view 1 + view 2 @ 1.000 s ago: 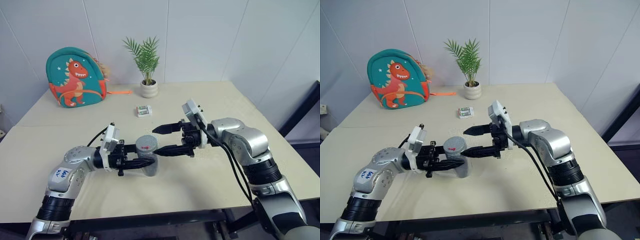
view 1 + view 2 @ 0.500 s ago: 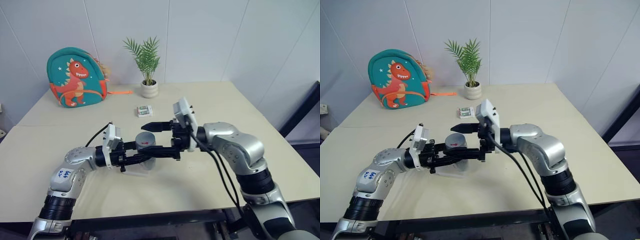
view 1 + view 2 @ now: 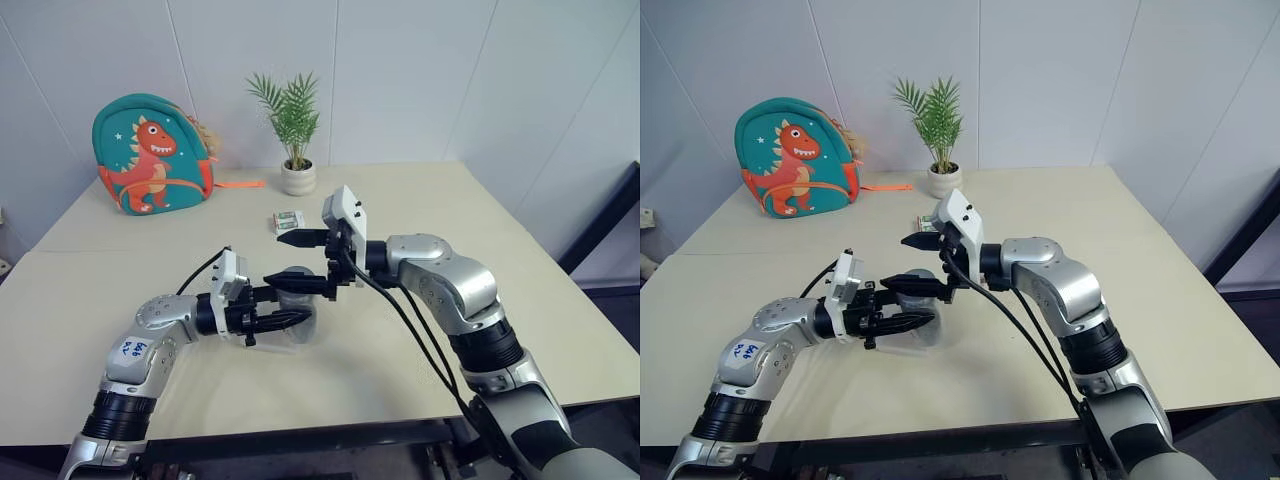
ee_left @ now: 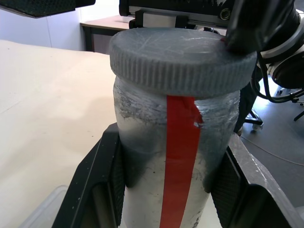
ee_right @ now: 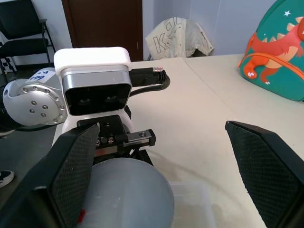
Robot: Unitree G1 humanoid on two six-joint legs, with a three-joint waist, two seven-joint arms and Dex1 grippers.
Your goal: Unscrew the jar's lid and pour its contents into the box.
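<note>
Your left claw [image 3: 292, 320] came in from the left and gripped the jar [image 4: 171, 156] by its sides, above the counter [image 3: 420, 330]. The lid [image 4: 180, 59] sat on top of the jar. The box [image 5: 192, 202] lay on the counter under the jar. Your right claw [image 3: 288, 262] reached in from the right, with one finger on each side of the lid. Behind them lay a small packet [image 3: 289, 221]. At the back stood a plant pot [image 3: 298, 177], and a backpack [image 3: 152, 153] sat to its left.

Over the grey lid [image 5: 124, 194], the right pincer [image 5: 161, 175] gapes wide; a dinosaur backpack [image 5: 278, 52] rests on the desk [image 5: 209, 114] beyond.
</note>
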